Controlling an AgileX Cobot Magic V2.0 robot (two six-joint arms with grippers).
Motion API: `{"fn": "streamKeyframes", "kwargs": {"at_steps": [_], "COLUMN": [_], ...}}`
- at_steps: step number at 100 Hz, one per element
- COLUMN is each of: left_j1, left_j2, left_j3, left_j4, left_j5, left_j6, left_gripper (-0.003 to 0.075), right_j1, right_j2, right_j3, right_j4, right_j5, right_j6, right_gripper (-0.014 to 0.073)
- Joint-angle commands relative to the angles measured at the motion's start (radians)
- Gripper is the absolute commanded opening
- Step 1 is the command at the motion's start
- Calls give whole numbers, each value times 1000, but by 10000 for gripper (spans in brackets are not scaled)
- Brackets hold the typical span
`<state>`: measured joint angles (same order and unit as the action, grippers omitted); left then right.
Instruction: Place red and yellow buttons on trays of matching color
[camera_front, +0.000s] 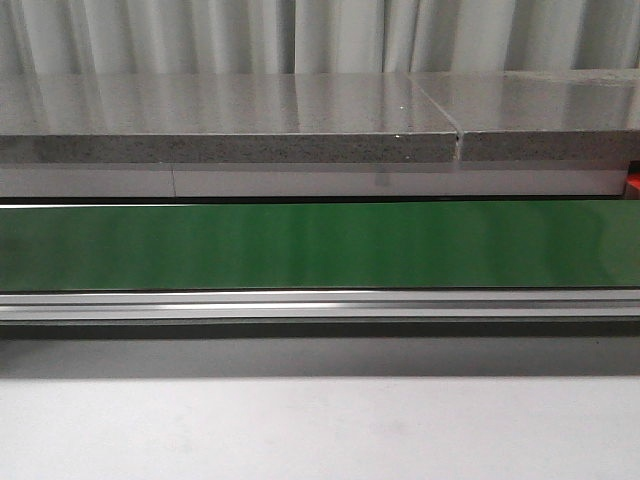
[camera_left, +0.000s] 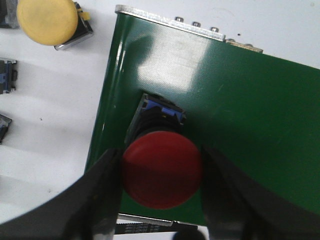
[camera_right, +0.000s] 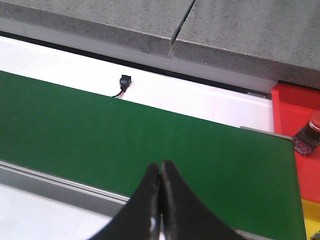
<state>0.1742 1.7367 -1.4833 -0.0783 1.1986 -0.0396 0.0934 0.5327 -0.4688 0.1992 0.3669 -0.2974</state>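
Left tool (camera_left: 161, 187) grips upright red button (camera_left: 161, 171), cap up, on green belt (camera_left: 250, 110); right tool (camera_right: 161, 172) clenched, holding nothing.

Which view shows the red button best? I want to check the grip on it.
The left wrist view: the red button fills the space between the left gripper fingers, over the green belt. The front view shows only bare belt, no button. The right wrist view shows the shut right gripper, not this button.

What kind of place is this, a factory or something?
Probably a lab mock-up of a sorting line: a green conveyor belt with a metal rail, push buttons such as a red button between robot fingers, and a red tray.
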Motion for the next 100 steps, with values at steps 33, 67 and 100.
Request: {"fn": "streamKeyframes", "kwargs": {"at_steps": [33, 67, 100], "left_j1": [-8, 11, 113], "left_j2": [-49, -75, 8], "left_j3": [-40, -104, -120], "left_j4": [-48, -54, -50], "left_j5": [-48, -78, -115], "left_j6": [1, -21, -181], "left_gripper": [555, 552, 552], "right_j1": [1, 1, 1], "right_j2": [1, 1, 1], "right_j3": [-25, -25, -25], "right_j4": [8, 8, 8], "right_j5": [-64, -64, -64], "right_j6": [-6, -6, -6], "right_gripper": [-65, -65, -65]}}
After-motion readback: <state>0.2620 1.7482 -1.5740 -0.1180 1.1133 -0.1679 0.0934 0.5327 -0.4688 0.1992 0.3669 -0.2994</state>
